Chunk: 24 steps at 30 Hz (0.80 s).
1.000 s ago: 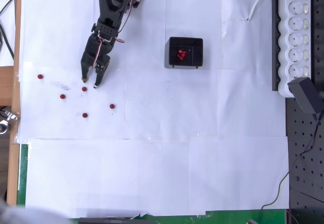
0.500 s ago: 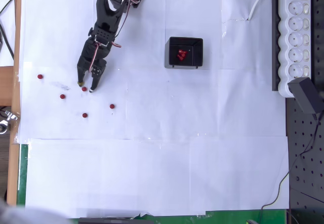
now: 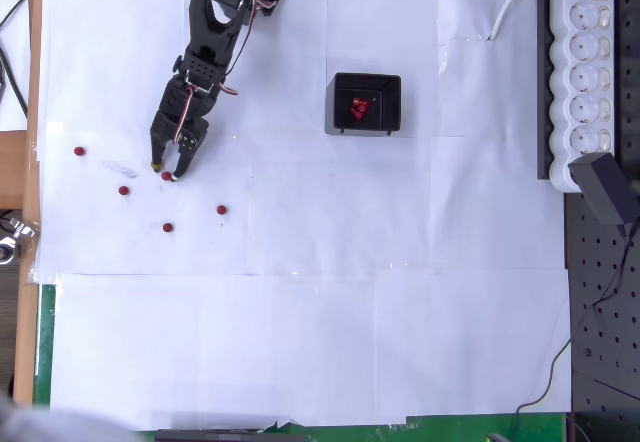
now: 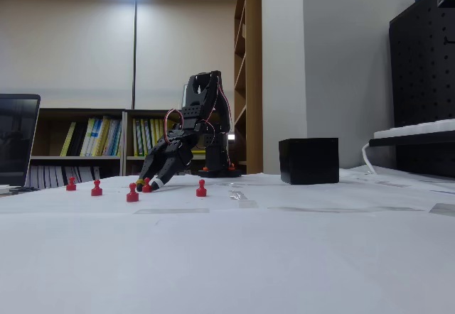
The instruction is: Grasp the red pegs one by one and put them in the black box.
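Note:
In the overhead view my black gripper (image 3: pixel 164 172) is down on the white paper at the left, its two fingertips close on either side of one red peg (image 3: pixel 166 175) that stands on the table. The fixed view shows the same gripper (image 4: pixel 147 184) low around that peg (image 4: pixel 146 185). Several other red pegs stand loose nearby (image 3: pixel 79 150) (image 3: pixel 123 190) (image 3: pixel 167 227) (image 3: pixel 221 209), also seen from the side (image 4: pixel 71 185) (image 4: pixel 96 188) (image 4: pixel 133 193) (image 4: pixel 201 188). The black box (image 3: pixel 366 103) (image 4: pixel 308 160) sits to the right and holds a few red pegs (image 3: pixel 358 110).
A white power strip (image 3: pixel 585 72) and a black perforated board (image 3: pixel 600 292) line the right edge. The wooden table edge (image 3: pixel 30 212) runs down the left. A laptop screen (image 4: pixel 18 140) stands at the far left of the fixed view.
The gripper moved down and left onto the peg nearest it, and its fingers narrowed from wide apart to close around that peg. The other pegs and the box stayed put.

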Motion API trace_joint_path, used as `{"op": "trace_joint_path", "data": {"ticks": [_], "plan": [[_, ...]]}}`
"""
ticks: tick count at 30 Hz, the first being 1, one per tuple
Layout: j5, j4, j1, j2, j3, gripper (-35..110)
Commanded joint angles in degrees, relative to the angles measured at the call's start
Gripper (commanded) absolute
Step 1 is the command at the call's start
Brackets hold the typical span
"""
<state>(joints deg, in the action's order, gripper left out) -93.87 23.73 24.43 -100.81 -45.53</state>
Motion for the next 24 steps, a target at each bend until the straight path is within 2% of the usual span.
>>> {"op": "trace_joint_path", "data": {"ticks": [1,9,13,19,21,24], "plan": [[-0.09,1.05,0.79,-1.14,-2.2,10],[-0.09,1.49,0.88,-1.32,-2.2,8],[0.0,1.76,0.97,-1.49,-2.2,0],[-0.18,-0.09,1.05,-1.23,-2.02,0],[0.09,-7.29,1.05,1.58,-2.46,0],[0.0,-29.44,0.44,10.81,-5.54,0]]}}
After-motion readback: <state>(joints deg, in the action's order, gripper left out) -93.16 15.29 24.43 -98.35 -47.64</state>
